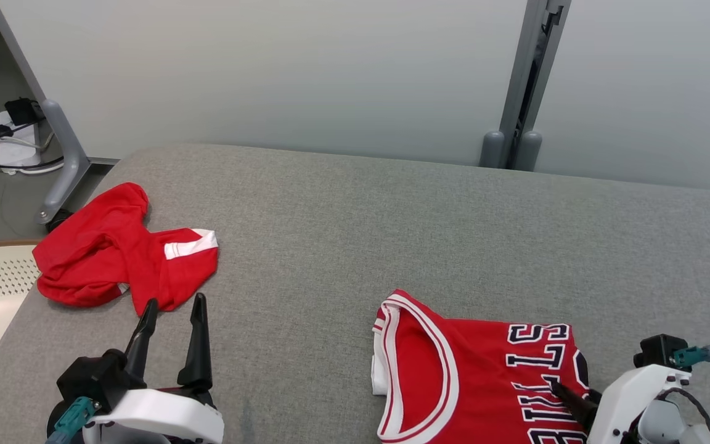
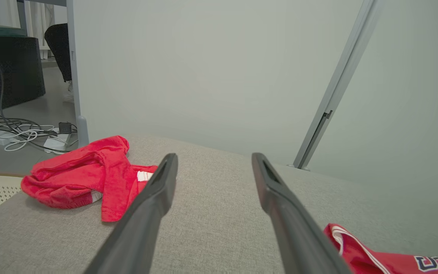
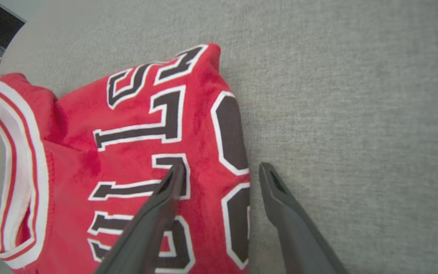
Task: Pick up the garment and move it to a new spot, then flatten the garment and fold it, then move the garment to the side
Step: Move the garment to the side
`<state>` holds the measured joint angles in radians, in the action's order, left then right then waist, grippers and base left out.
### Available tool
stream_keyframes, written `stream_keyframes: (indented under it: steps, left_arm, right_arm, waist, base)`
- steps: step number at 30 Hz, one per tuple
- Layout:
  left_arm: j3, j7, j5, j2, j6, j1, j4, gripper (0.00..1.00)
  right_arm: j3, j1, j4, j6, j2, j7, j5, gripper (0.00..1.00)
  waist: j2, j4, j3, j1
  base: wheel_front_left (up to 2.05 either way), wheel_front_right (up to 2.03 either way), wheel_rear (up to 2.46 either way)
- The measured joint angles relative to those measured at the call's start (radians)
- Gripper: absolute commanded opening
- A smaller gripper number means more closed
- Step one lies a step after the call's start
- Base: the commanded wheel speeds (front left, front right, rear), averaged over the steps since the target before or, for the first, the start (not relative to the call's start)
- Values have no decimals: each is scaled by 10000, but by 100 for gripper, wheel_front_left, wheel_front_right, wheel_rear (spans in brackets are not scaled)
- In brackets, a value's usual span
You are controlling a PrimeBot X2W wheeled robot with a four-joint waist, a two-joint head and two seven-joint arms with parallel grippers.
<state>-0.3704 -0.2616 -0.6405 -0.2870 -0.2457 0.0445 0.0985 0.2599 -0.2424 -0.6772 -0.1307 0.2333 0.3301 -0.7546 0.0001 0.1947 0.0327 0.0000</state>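
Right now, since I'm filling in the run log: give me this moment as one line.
left claw: open, empty, beside crumpled red garment | right claw: open, straddling folded jersey edge | surface: grey cushion

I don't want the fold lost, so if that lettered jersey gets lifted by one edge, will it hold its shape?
Probably not: the lettered jersey looks soft and thin, so it would likely droop and unfold. On the grey fabric surface, pushing may bunch it.

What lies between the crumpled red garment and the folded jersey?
Only bare grey cushion separates the crumpled garment from the jersey, seen in the head view.
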Motion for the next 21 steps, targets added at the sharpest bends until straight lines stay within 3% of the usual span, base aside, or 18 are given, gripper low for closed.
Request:
stream_keyframes:
  steps: [9, 10, 11, 12, 21]
  left_arm:
    - [-52, 0, 10, 75, 29, 34, 105, 100]
    - [-52, 0, 10, 75, 29, 34, 105, 100]
    - [-48, 0, 10, 77, 48, 36, 107, 100]
    - [-46, 0, 10, 79, 69, 39, 107, 100]
    - [4, 0, 13, 63, 75, 43, 84, 100]
  right_arm:
    - [25, -351, -673, 0, -174, 596, -393, 100]
    - [25, -351, -673, 0, -174, 596, -393, 55]
    - [61, -351, -654, 0, -192, 510, -405, 34]
    - [105, -352, -631, 0, -192, 445, -418, 0]
    - [422, -564, -263, -2, 169, -495, -552, 0]
  waist:
    - [0, 80, 54, 0]
    - [0, 80, 54, 0]
    - [0, 67, 58, 0]
    - [0, 51, 61, 0]
    - [0, -254, 121, 0]
  base:
    - [0, 0, 0]
    - [0, 0, 0]
    - [0, 0, 0]
    - [0, 0, 0]
    - [0, 0, 0]
